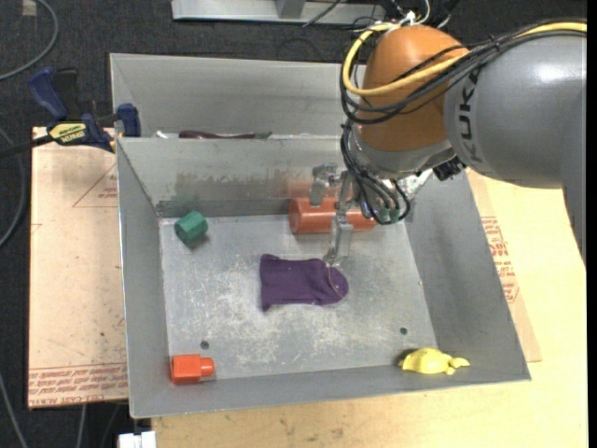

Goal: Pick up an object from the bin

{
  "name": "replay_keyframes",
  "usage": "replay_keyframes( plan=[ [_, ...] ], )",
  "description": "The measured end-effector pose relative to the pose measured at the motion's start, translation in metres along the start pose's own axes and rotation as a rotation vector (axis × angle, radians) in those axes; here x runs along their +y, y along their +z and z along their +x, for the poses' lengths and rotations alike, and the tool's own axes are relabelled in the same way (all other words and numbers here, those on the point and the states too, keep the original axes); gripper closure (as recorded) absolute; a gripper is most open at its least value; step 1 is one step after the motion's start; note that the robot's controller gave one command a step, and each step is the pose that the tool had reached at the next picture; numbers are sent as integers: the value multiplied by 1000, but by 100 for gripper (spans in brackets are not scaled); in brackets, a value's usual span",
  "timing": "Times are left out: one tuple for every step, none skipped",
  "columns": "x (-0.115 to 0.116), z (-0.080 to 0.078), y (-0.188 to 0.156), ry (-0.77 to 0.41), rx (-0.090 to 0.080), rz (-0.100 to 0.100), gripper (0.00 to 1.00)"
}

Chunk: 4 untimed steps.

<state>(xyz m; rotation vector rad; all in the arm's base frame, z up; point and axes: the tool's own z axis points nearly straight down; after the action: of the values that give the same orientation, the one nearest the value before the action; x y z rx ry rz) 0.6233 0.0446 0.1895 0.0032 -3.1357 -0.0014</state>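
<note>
You are looking at a grey sheet-metal bin [215, 320] whose floor is showing dull, scratched and speckled. The purple crumpled cloth [298, 283] is reading soft and matt. The small green block [191, 229], the orange rectangular block [191, 369] and the orange-red cylinder [310, 217] are looking like smooth plastic. The yellow lumpy piece [431, 362] is looking smooth too, and the arm's orange dome cover [410, 82] is gleaming glossy.
</note>
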Motion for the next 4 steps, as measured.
replay_keyframes(
  plan=[
    [0, -1, -5, 1, -8, 0, 0],
    [-6, 18, 15, -64, -15, -1, 0],
    [-1, 25, 54, -299, -7, 1, 0],
    [28, 39, 119, -122, -18, -1, 100]
  ],
)
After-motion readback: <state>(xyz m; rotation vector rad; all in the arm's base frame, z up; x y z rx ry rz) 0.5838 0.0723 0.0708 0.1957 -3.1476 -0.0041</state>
